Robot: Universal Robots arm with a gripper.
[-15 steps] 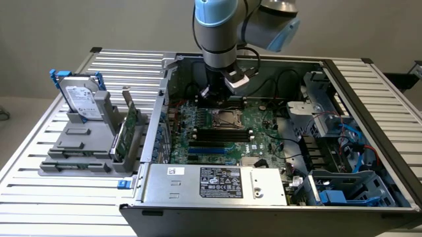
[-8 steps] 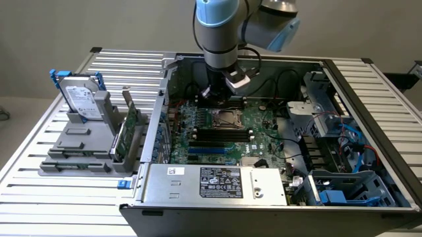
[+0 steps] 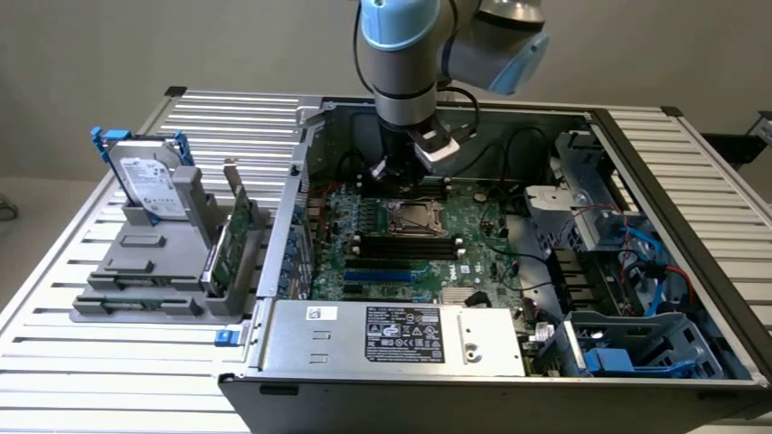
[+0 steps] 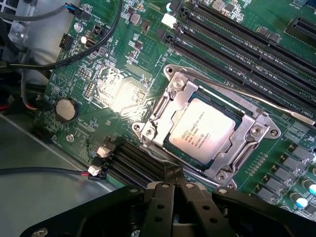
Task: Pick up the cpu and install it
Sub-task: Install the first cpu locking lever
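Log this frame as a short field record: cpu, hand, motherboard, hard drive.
cpu: seated in the socket frame on the motherboard, metal top facing up
hand: shut, holding nothing, just beside the socket, above the board
arm: reaching down into the open computer case
hard drive: upright in the grey holder, outside the case on the exterior view's left

Robotics lab: opened computer case (image 3: 507, 271) on slatted metal bench (image 3: 85, 362).
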